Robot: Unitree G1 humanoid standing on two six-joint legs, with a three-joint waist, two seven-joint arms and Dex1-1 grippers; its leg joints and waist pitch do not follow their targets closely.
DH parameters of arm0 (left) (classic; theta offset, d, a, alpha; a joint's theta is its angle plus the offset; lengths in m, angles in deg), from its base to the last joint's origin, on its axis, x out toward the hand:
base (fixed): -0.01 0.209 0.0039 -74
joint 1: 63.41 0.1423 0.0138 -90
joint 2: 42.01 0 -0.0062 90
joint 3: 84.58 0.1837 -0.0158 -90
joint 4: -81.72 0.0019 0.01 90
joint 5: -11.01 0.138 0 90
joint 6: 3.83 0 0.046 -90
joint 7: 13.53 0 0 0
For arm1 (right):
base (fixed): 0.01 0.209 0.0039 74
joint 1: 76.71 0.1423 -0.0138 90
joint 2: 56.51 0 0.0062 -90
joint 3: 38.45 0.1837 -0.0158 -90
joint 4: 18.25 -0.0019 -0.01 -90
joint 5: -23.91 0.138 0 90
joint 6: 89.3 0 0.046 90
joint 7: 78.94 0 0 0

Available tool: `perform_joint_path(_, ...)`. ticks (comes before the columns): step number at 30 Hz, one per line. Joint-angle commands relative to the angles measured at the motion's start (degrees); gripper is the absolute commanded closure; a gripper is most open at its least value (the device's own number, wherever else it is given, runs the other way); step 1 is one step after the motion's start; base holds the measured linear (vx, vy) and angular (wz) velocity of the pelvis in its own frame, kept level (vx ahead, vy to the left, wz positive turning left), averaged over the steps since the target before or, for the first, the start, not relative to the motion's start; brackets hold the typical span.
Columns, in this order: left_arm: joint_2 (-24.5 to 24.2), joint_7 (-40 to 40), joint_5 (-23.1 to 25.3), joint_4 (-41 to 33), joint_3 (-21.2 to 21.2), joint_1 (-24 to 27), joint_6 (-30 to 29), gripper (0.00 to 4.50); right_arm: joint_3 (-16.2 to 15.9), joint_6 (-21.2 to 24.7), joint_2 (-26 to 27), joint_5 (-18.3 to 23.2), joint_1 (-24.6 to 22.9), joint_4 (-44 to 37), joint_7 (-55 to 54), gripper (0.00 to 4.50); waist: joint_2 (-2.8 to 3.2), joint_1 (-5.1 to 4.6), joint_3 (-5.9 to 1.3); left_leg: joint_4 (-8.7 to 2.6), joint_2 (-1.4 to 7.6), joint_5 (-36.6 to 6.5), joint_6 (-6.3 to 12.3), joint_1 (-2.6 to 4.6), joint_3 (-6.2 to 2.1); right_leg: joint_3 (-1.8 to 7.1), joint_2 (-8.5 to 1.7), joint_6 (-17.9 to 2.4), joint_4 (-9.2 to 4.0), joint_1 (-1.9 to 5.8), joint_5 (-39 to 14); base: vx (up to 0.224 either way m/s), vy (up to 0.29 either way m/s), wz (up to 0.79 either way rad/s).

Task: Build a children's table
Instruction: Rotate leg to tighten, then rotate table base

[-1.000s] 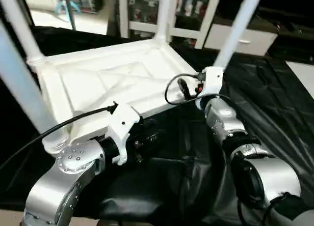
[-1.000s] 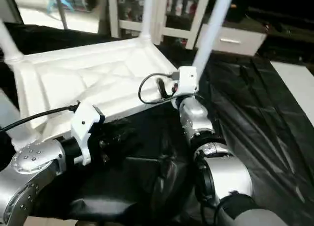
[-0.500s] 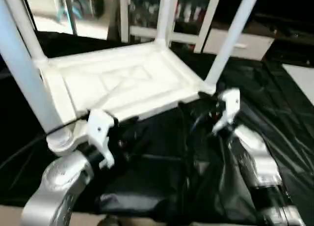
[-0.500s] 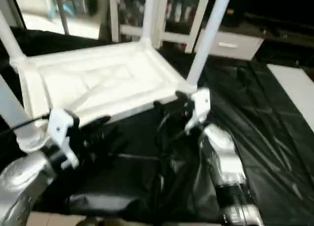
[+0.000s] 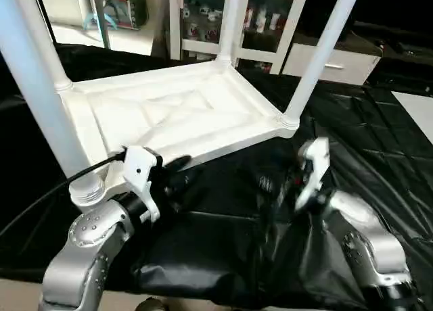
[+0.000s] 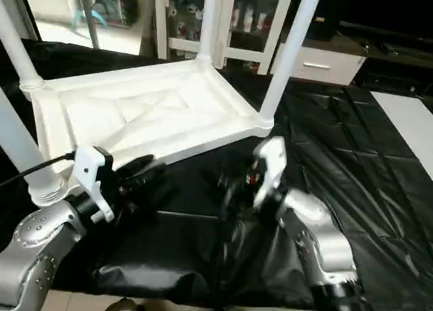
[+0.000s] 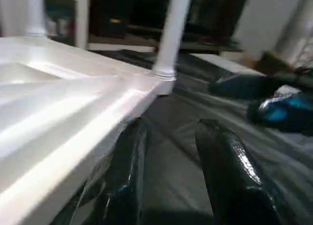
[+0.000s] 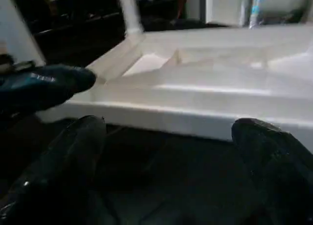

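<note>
The children's table is lying upside down on the surface, which is wearing a black crinkled cover, with the X-ribbed underside of its white top facing upward. Four white legs are standing up from the round corner sockets: the near-left leg, the far-left leg, the far-right leg and the near-right leg.

The left gripper is hovering just beside the near long edge of the top, close to the near-left corner socket. Its jaws are standing apart and are holding nothing; one finger is lying close against the white edge, though contact cannot be confirmed.

The right gripper is hovering over the black cover, near the same long edge and below the near-right corner socket. Its jaws are spread wide and empty, one finger and the other framing the white rim from a short way off. A black cable is running from the left wrist off the picture's left side.

Behind the surface, a white cabinet with glass doors is standing.
</note>
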Motion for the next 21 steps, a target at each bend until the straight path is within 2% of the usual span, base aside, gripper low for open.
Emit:
perform_joint_path(1,-1.89,-5.95,-5.17,-1.36,-0.08,1.32,-2.65,2.66,-0.34,2.00,-2.01,2.31,-0.56,-2.67,3.08,0.00,1.19,0.19,-3.94,-5.34,2.35,-18.82,-2.15,0.88,-1.48,2.64,-2.68,-7.05,-4.50,1.70,-17.34,0.000,0.000,0.00)
perform_joint_path(2,-3.01,-7.99,-6.22,-1.68,-0.18,1.98,-2.96,2.66,-0.61,2.25,-2.65,2.69,-0.74,-2.96,4.08,0.00,1.13,0.08,-3.98,-5.34,2.38,-17.94,-1.99,0.71,-1.44,2.65,-2.66,-7.73,-4.17,1.88,-15.98,0.000,0.000,0.00)
perform_joint_path(4,-6.85,-14.13,-10.16,-1.83,-1.58,3.96,-5.55,2.66,-1.21,3.22,-4.42,3.26,-1.23,-3.63,6.73,0.00,1.16,0.10,-4.10,-5.15,2.28,-16.30,-1.61,0.88,-1.26,2.62,-2.50,-8.57,-3.87,1.92,-13.97,0.000,0.000,0.00)
perform_joint_path(5,-7.80,-15.28,-10.38,-1.21,-2.05,4.23,-4.86,2.66,-1.29,3.36,-4.76,3.14,-1.24,-3.72,7.12,0.00,1.30,-0.01,-4.04,-5.20,2.28,-15.94,-1.28,0.89,-1.12,2.68,-2.37,-8.99,-3.78,1.90,-13.29,0.000,0.000,0.00)
perform_joint_path(6,-8.52,-16.12,-10.85,-0.60,-2.82,4.38,-4.55,2.66,-1.24,3.37,-4.96,2.97,-1.20,-3.74,7.24,0.00,0.99,-0.08,-4.02,-5.20,2.31,-15.82,-1.12,0.91,-1.06,2.67,-2.42,-9.22,-3.95,1.98,-13.59,0.000,0.000,0.00)
perform_joint_path(8,-9.19,-16.99,-11.54,-0.11,-3.69,4.57,-4.55,2.66,-1.02,3.57,-5.04,3.10,-1.09,-3.68,7.29,0.00,1.28,0.02,-3.83,-5.28,2.38,-17.14,-1.58,1.11,-1.06,2.69,-2.63,-9.33,-4.12,1.81,-15.87,0.000,0.000,0.00)
perform_joint_path(9,-10.83,-18.97,-13.12,1.21,-5.91,4.91,-4.71,2.66,-0.64,3.70,-5.17,3.07,-0.74,-3.32,7.42,0.00,1.29,0.02,-3.74,-5.33,2.40,-18.03,-1.77,1.18,-1.07,2.69,-2.66,-9.21,-4.24,1.73,-17.03,0.000,0.000,0.00)
perform_joint_path(12,-14.34,-22.99,-15.00,3.33,-8.83,6.18,-4.25,2.66,-0.51,3.95,-5.47,3.33,-0.49,-3.03,7.81,0.00,1.30,-0.03,-3.60,-5.52,2.27,-20.60,-2.51,1.30,-1.30,2.62,-2.64,-7.89,-4.58,1.61,-21.06,0.000,0.000,0.00)
perform_joint_path(15,-16.97,-25.85,-16.56,4.54,-10.46,7.51,-4.37,2.66,-0.67,4.02,-5.78,3.57,-0.54,-3.06,8.16,0.00,1.62,-0.03,-3.50,-5.68,2.30,-23.39,-3.17,1.63,-1.52,2.62,-2.76,-6.87,-4.86,1.38,-24.33,0.000,0.000,0.00)
perform_joint_path(18,-21.43,-30.11,-16.43,7.89,-13.32,10.13,-4.50,2.66,-0.83,3.84,-5.68,3.26,-0.89,-2.86,8.51,0.00,1.76,-0.14,-3.24,-5.85,2.28,-26.04,-3.60,1.79,-1.68,2.65,-2.80,-6.44,-5.16,1.14,-26.67,0.000,0.000,0.00)
perform_joint_path(20,-22.80,-31.04,-16.50,9.31,-14.55,10.73,-4.52,2.66,-0.86,3.84,-5.62,3.20,-1.01,-2.88,8.48,0.00,1.77,-0.20,-3.21,-5.91,2.25,-27.82,-3.95,2.03,-1.85,2.60,-2.93,-5.66,-5.51,1.07,-29.38,0.000,0.000,0.00)
perform_joint_path(21,-23.22,-31.19,-16.40,10.15,-15.22,10.84,-4.20,2.66,-0.87,3.81,-5.61,3.16,-1.08,-2.90,8.45,0.00,1.91,-0.11,-3.21,-5.95,2.38,-28.24,-4.11,2.21,-1.91,2.65,-2.97,-5.89,-5.49,0.95,-29.23,0.000,0.000,0.00)
